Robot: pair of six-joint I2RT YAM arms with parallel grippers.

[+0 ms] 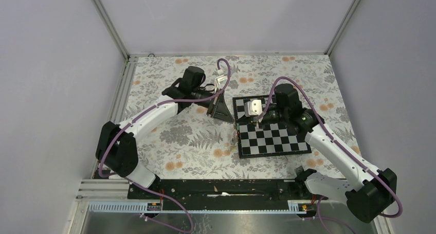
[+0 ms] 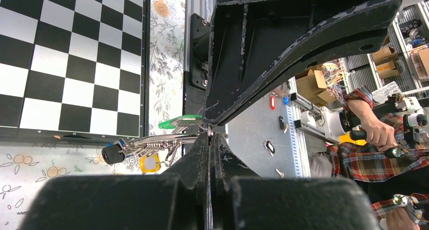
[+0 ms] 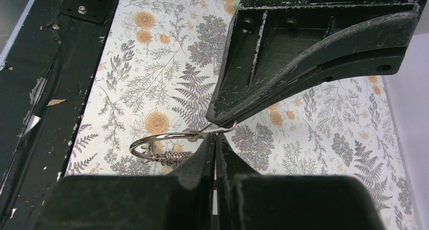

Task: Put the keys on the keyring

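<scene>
From above, the left gripper (image 1: 229, 118) and right gripper (image 1: 255, 122) meet over the middle of the left edge of the black-and-white chessboard (image 1: 277, 136), which lies on the flower-printed table cover (image 1: 180, 141). A small bunch, the thin silvery metal keyring (image 1: 236, 133), shows between and just below their tips, too small to read there. In the left wrist view the left gripper's fingers (image 2: 222, 108) are pressed together, and the keyring (image 2: 167, 139), seen edge-on, runs straight into the closed tips. The key with the bright green plastic head (image 2: 177, 122) sits just above the ring beside those tips; whether it is threaded on cannot be told. At the bunch's far end are the black-headed key (image 2: 112, 153), a small metal coil (image 2: 154, 147) and a yellow-headed key (image 2: 149, 163). In the right wrist view the right gripper's fingers (image 3: 263, 68) are likewise closed, pinching the ring's wire (image 3: 162, 136) at one end, its loop and coil held out over the table cover.
</scene>
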